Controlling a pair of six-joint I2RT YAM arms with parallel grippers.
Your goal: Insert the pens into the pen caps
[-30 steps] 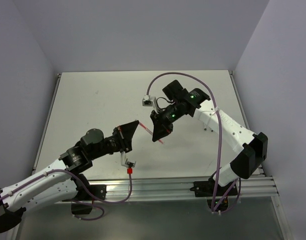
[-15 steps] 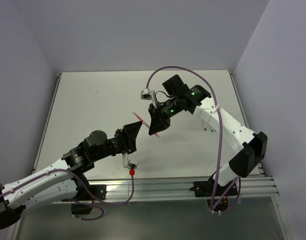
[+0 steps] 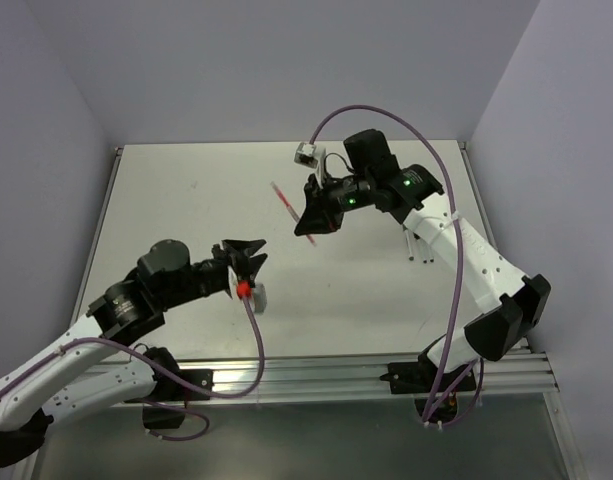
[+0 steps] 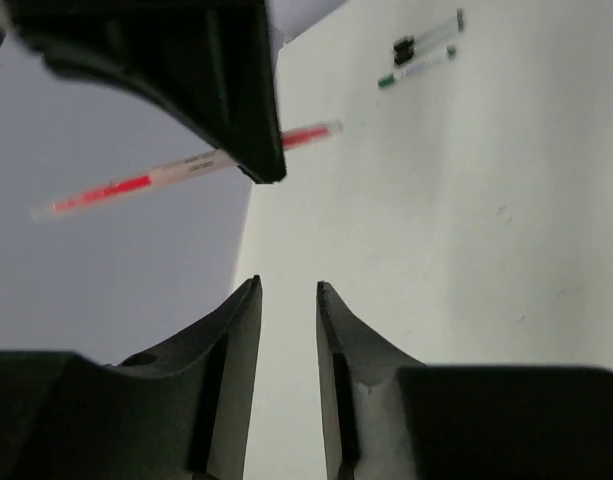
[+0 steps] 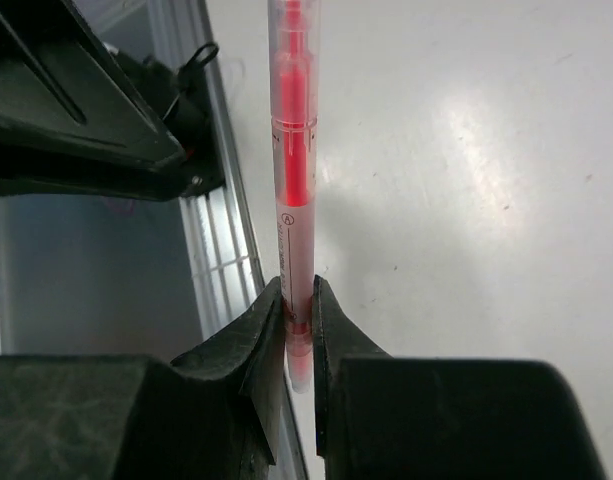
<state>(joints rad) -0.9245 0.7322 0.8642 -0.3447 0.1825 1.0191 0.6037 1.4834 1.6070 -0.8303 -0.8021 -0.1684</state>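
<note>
My right fingers [image 5: 327, 332] clench the red pen [image 5: 290, 150] near 1 end, aloft over the worktop [image 3: 186, 200]. It seems light, stiff and slick, so a barrel grip suits. My left fingers [image 4: 236, 350] stand parted, empty.

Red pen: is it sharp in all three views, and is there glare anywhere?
Top external: the red pen is small but fairly clear. Left wrist: the pen looks soft and out of focus. Right wrist: it is crisp, with its small markings visible, and there is a bright glare patch on the table to its right.
</note>
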